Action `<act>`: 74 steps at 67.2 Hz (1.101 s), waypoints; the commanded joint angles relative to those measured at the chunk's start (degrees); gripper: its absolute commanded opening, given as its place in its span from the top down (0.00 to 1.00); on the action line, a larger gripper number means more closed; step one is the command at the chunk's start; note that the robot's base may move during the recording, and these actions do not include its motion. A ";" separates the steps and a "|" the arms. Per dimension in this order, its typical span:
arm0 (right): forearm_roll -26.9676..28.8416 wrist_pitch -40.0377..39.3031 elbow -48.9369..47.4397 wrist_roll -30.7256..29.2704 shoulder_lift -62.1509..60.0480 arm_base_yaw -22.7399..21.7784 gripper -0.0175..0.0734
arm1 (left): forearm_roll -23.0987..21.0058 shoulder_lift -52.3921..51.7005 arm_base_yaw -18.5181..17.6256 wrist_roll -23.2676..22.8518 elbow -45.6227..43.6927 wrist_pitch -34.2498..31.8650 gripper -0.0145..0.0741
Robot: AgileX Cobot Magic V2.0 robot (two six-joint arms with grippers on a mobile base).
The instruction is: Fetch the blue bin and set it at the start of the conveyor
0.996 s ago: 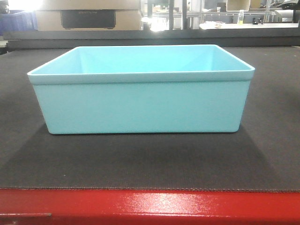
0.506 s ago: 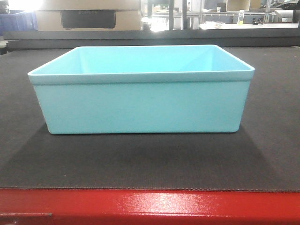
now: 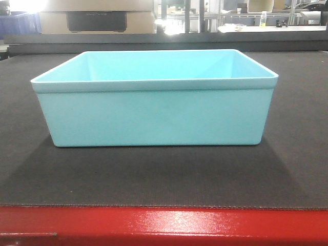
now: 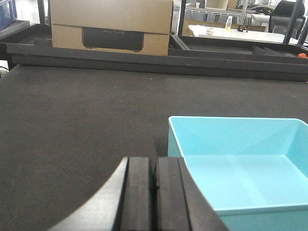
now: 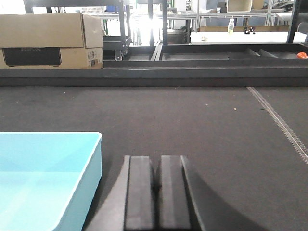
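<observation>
Bin: the pale turquoise bin (image 3: 154, 110) sits upright and flat on the dark belt (image 3: 164, 174), long side facing the front camera, nothing visible inside it.
Belt: ribbed grey-black surface that spreads well past the bin on every side; a glossy red edge (image 3: 164, 225) runs along the front, with a strip of bare belt between it and the bin.
Left gripper: the left gripper (image 4: 154, 190) has its two black pads pressed together, holding nothing. It hangs above the belt just beside the bin's left wall; in the left wrist view the bin's near-left corner (image 4: 175, 139) lies right of the pads, apart from them.
Right gripper: the right gripper (image 5: 157, 187) is likewise closed pad against pad and empty, above bare belt just off the bin's right wall (image 5: 94, 183), not touching it.
Seam: a pale stitched line (image 5: 284, 125) crosses the belt diagonally at the right of the right wrist view.
Background: a cardboard box (image 4: 111, 26) with a dark label stands behind the belt's far frame; a white desk (image 5: 240, 36) carrying a small bottle (image 5: 231, 25) stands farther back.
</observation>
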 commanded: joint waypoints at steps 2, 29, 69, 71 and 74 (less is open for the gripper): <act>-0.71 -1.31 0.27 -0.31 -0.29 -0.07 0.99 | -0.09 -0.32 0.28 0.03 0.12 -0.92 0.96; -0.71 -1.31 0.27 -0.31 -0.29 -0.07 0.99 | -0.09 -0.33 0.28 0.03 0.12 -1.31 0.96; -0.71 -1.31 0.27 -0.31 -0.29 -0.07 0.99 | -0.98 -16.93 8.43 1.63 20.16 -13.98 0.96; -0.71 -1.31 0.27 -0.31 -0.29 -0.07 0.99 | -0.98 -18.76 8.72 1.63 22.97 -15.93 0.96; -0.71 -1.31 0.27 -0.31 -0.29 -0.07 0.99 | -0.98 -20.78 8.86 1.63 26.25 -18.59 0.96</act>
